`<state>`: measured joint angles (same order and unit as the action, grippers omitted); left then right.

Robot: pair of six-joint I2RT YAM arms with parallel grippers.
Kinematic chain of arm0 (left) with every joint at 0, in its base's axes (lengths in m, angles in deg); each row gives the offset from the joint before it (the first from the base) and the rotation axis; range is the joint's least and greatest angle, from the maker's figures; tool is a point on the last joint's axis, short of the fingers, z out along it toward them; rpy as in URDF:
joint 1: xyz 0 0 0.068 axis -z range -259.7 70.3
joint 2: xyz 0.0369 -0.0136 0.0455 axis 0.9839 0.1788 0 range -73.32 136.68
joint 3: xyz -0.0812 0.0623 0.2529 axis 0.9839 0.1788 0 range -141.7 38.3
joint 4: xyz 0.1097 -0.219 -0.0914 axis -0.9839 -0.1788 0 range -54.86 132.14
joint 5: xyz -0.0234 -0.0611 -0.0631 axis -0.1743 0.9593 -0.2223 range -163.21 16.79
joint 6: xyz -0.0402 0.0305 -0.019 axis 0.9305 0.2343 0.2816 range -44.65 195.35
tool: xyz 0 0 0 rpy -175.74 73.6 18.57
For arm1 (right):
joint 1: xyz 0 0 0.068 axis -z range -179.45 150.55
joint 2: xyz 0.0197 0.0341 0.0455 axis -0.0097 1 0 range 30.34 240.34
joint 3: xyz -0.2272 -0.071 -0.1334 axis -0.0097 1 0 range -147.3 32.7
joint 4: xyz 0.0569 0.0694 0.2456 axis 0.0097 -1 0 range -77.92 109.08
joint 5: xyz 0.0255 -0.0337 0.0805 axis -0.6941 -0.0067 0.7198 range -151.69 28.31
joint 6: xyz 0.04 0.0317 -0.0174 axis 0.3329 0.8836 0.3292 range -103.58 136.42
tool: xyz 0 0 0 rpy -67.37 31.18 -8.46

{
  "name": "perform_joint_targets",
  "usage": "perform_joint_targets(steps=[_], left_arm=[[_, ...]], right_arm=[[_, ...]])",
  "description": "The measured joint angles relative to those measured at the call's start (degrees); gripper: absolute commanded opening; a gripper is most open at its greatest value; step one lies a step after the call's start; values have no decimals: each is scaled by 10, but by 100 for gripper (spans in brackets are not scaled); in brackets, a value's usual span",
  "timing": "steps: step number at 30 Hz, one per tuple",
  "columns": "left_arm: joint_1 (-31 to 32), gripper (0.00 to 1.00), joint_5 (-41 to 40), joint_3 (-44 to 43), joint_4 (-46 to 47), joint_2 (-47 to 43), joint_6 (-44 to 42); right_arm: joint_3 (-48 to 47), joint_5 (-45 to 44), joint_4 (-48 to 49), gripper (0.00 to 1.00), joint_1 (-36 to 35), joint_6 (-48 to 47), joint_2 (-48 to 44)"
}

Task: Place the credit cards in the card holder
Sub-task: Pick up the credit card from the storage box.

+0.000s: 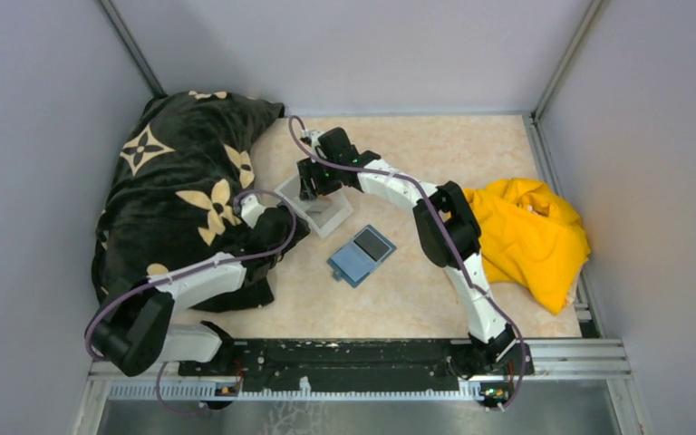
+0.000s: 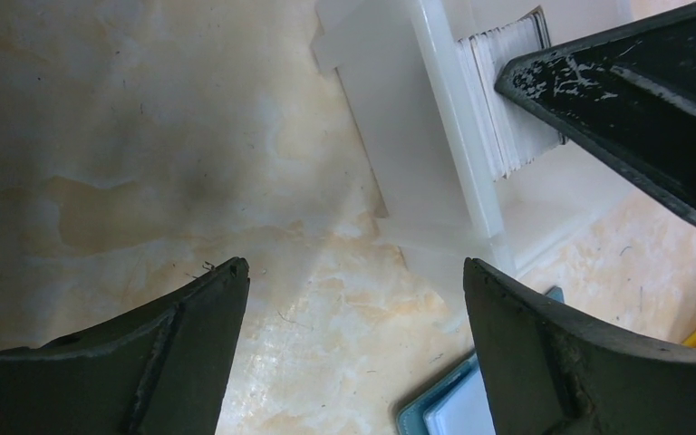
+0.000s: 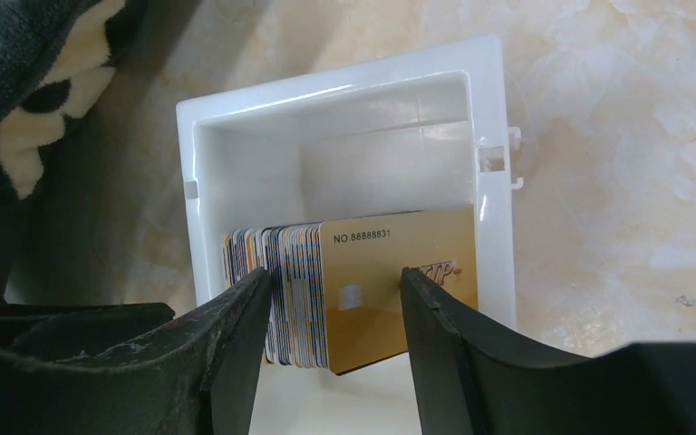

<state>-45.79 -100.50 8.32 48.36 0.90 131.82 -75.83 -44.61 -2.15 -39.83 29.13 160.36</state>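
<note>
White plastic is your landmark: everything here turns on the tray and what stands in it. Your credit cards stand on edge in a packed row across the middle of the tray. The front one, a gold card, leans off the row so that its face shows.

Your right gripper hangs directly over that row with its jaws apart, the left finger over the cards with some outer ones beyond it. You have no finger visibly pressing on a card, and nothing is lifted. The row's thickness runs from finger to finger, so the jaws would close across the cards' faces, which I judge is the line you want. The cards' long edges run crosswise to that.

What matters is how many cards sit in the gap. Right now it takes in the gold card and several behind it, so you would need to narrow onto the gold card to take just one.

Your left gripper is also spread wide and holds nothing. It sits over bare tabletop just beside the tray's left wall, so the right arm is the nearer one for the pick.

The card holder lies flat just beside the tray's near-right corner, between the tray and the arm bases, apart from both grippers. A dark flowered blanket lies near the tray's left side.
</note>
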Motion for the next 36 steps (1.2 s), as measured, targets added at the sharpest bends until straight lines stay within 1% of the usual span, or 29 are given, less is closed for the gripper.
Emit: perform_joint_targets(steps=[5,11,21,36], left_arm=[[-1,92,2,-9,2,30,-3],[-1,92,2,-23,-5,60,-8],[-3,92,2,-42,-25,85,-8],[-9,93,2,-50,-38,89,-8]], right_arm=[[6,4,17,47,0,6,0],[12,3,28,41,2,10,-3],[29,2,34,37,2,10,-15],[55,-3,26,31,1,9,-46]])
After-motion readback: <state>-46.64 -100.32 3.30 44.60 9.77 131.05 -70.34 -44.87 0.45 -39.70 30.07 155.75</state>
